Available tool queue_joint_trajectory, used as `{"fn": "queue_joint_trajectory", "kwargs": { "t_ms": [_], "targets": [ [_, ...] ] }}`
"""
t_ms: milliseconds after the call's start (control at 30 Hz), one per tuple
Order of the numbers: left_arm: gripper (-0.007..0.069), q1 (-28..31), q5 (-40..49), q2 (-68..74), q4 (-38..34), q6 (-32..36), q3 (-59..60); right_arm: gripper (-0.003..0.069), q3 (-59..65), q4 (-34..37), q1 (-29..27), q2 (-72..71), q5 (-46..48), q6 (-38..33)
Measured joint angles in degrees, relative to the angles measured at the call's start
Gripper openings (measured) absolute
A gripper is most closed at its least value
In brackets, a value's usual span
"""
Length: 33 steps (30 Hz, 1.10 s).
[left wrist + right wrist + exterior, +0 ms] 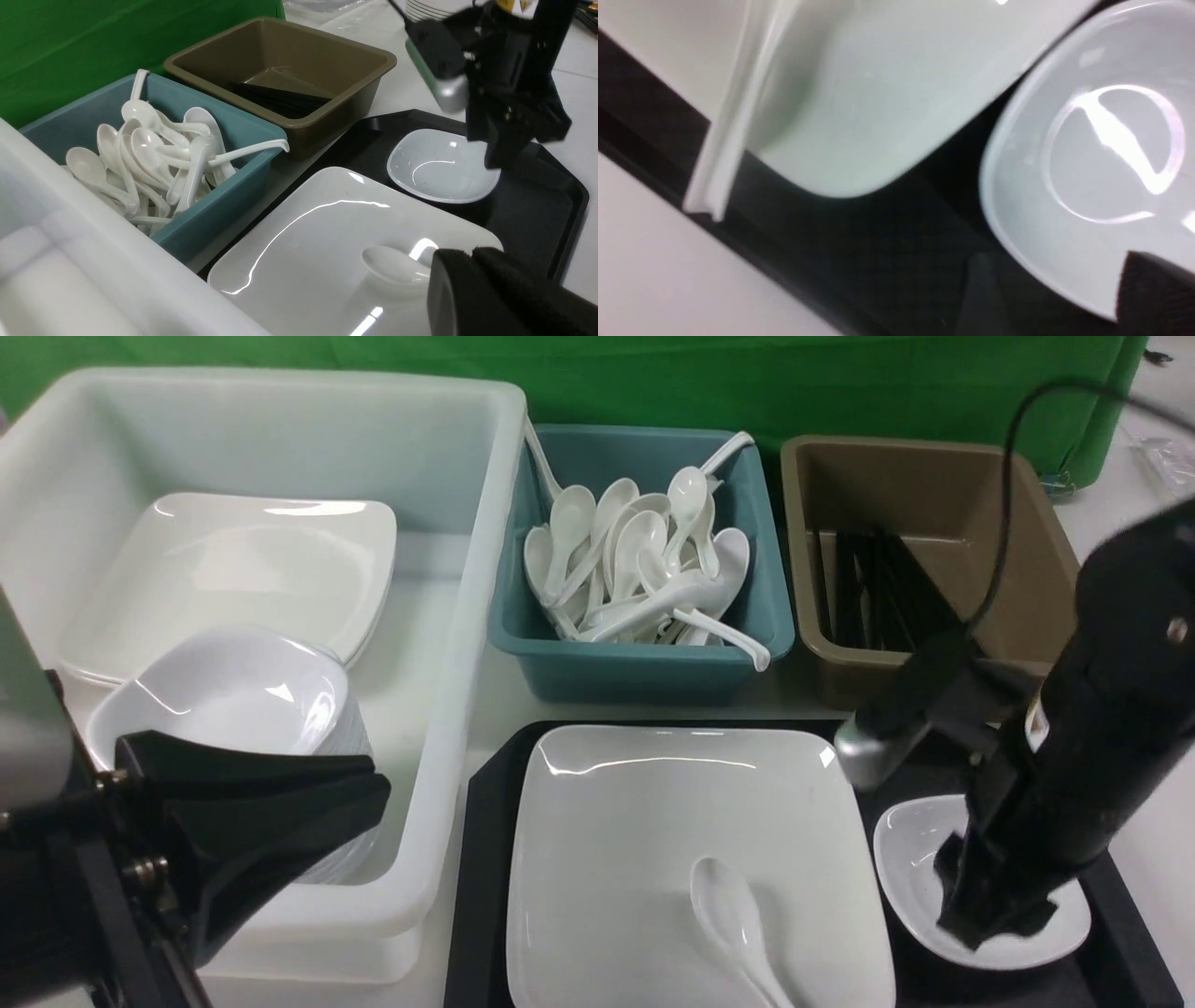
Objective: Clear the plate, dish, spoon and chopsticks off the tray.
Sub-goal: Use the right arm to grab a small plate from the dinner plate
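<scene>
The right gripper (994,901) is seen low over the near right part of the tray (481,859). Its jaws are set apart, and nothing is seen held between them. In the right wrist view both fingertips are caught apart at the frame's edge, which suggests a wide stance.

Directly beneath the right gripper lies the dish (910,859), upright and empty on the tray's floor. The fingers are placed over the part of it nearest the robot. Whether its rim is touched cannot be told. No long axis is offered by this rounded square, so a grip across any rim is judged possible.

Just beside the dish, towards the robot's left, the plate (653,840) is found filling most of the tray. The spoon (733,915) is laid on it, bowl away from the robot and handle running back towards the robot.

The left gripper (373,798) is held shut and empty over the white tub (467,616), well apart from the dish. The dish is therefore judged to be the right arm's to take.

Chopsticks (868,588) are made out only in the brown bin (934,495), and none are seen on the tray.
</scene>
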Motion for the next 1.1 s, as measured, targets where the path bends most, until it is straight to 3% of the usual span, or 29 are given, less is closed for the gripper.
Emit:
{"fn": "queue_joint_trajectory", "kwargs": {
  "t_ms": [133,567,667,767,867,1033,1100],
  "targets": [
    [0.0017,0.00,0.57,0.00,0.00,-0.18,0.00,0.0519,4.51,-2.79,-1.00,3.60,-8.05,-0.22],
    [0.0017,0.00,0.60,0.00,0.00,-0.40,0.00,0.0512,4.78,-5.73,-4.40,11.46,-15.31,-0.38],
    [0.0017,0.00,0.60,0.00,0.00,-0.40,0.00,0.0444,4.78,-5.68,-4.40,11.46,-15.87,-0.42],
    [0.0017,0.00,0.60,0.00,0.00,-0.40,0.00,0.0274,4.45,-6.05,-4.20,11.18,-17.19,-1.41],
    [0.0017,0.00,0.65,0.00,0.00,-0.40,0.00,0.0226,3.53,-7.09,-3.96,10.31,-15.22,-1.41],
    [0.0017,0.00,0.97,0.00,0.00,-2.46,0.00,0.0072,-1.00,-6.99,1.54,3.44,0.15,4.01],
    [0.0017,0.00,0.67,0.00,0.26,-3.54,0.00,0.0063,-2.83,-6.30,3.98,0.94,3.17,6.39]
  ]
}}
